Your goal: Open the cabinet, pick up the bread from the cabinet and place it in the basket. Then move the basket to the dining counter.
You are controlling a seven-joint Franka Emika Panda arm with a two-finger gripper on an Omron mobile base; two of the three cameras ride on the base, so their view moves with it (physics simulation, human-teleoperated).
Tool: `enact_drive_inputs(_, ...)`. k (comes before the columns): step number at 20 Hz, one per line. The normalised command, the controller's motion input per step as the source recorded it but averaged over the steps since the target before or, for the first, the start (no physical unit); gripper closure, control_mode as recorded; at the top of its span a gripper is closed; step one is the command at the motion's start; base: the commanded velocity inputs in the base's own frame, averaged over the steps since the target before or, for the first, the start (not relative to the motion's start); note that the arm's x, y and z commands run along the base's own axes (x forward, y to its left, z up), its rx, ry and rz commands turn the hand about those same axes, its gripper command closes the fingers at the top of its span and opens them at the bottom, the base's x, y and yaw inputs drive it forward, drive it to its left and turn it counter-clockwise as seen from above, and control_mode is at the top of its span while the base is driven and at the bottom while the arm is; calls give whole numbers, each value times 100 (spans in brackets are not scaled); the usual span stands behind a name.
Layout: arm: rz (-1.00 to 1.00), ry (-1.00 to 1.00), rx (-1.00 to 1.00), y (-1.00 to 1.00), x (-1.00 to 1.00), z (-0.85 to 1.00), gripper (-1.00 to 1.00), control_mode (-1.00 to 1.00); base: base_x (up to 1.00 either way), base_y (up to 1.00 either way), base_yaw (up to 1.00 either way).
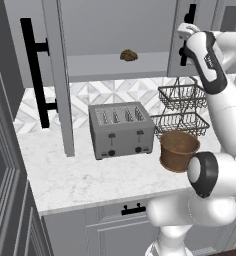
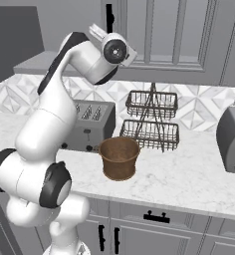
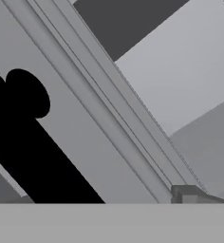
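Note:
The grey cabinet (image 1: 115, 30) has its left door (image 1: 60, 90) swung open. The bread (image 1: 129, 55), a small brown lump, lies on the shelf inside. My gripper (image 1: 186, 39) is up at the right door's black bar handle (image 1: 190, 15). In the hand view the gripper (image 3: 99, 199) stands open, its fingertips (image 3: 185, 194) wide apart, and the black handle (image 3: 38, 147) runs between them. The round brown basket (image 1: 177, 150) stands on the marble worktop, right of the toaster; it is also in the right base view as basket (image 2: 119, 157). The dining counter is out of view.
A grey toaster (image 1: 121, 130) sits mid-worktop below the open shelf. A black two-tier wire rack (image 1: 182, 107) stands just behind the basket. A grey appliance (image 2: 234, 139) is at the far right. Drawers (image 1: 132, 210) run under the worktop edge.

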Motion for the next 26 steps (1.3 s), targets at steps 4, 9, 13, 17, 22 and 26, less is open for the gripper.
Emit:
enact_drive_inputs(4,-2,7,0,-12,-37,30,100,-100,0,0,0)
enact_drive_inputs(9,0,3,0,-18,-73,17,100,-100,0,0,0)
enact_drive_inputs(13,0,0,0,-52,-100,4,100,-100,0,0,0)
enact_drive_inputs(17,0,0,2,-74,-100,10,100,-100,0,0,0)
enact_drive_inputs(22,0,0,2,-95,-100,36,100,-100,0,0,0)
enact_drive_inputs(26,0,0,1,-98,-100,24,100,-100,0,0,0)
